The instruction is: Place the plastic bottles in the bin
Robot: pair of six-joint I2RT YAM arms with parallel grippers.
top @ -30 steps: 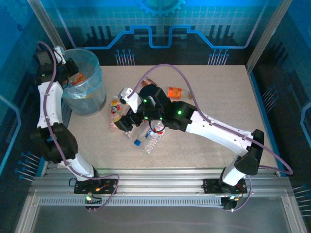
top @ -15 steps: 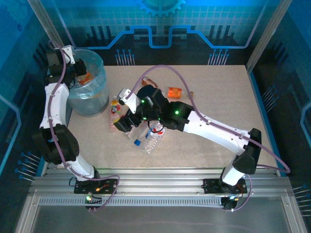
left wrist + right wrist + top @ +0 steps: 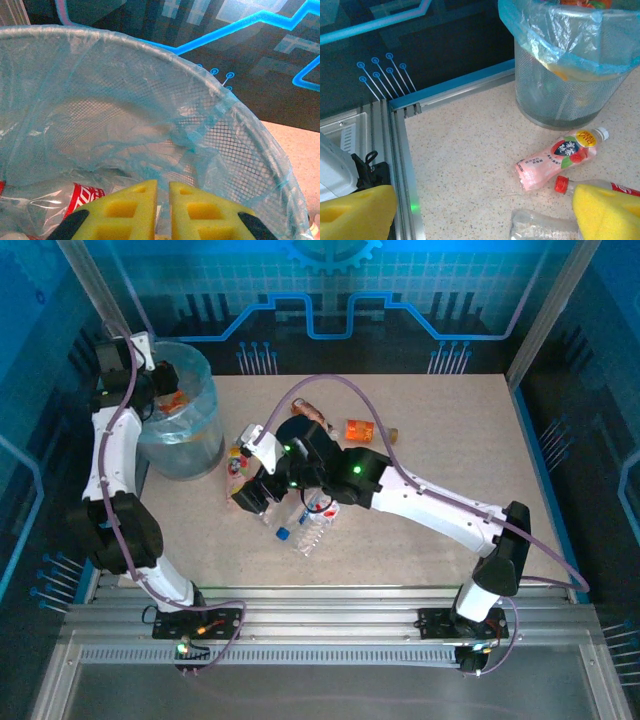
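1. Since a second ago the left gripper (image 3: pixel 160 380) has swung from the left rim of the bin (image 3: pixel 185 445) to above its mouth, and the right gripper (image 3: pixel 248 496) has stayed almost still over the bottles on the table (image 3: pixel 450 440)
2. Left gripper (image 3: pixel 162 200): clenched, its yellow pads (image 3: pixel 125 205) a hairline apart with nothing between them. It hangs just inside the bin (image 3: pixel 225 95), over a crushed red-labelled bottle (image 3: pixel 82 192) lying in the pale blue bag (image 3: pixel 100 75)
3. Right gripper (image 3: pixel 480 215): released, pads (image 3: pixel 355 210) spread wide and empty, high over the table near the bin (image 3: pixel 560 95)
4. Ahead of those pads lie a pink bottle (image 3: pixel 560 157) just beside the bin's foot, a red-capped bottle (image 3: pixel 563 184) and a clear bottle (image 3: pixel 535 225)
5. Most of the red-capped bottle is hidden behind the right-hand pad, and whether the pad touches it cannot be told; the clear bottle is cut off by the lower edge of the right wrist view
6. An orange bottle (image 3: pixel 360 429) lies farther back, well apart from the bin
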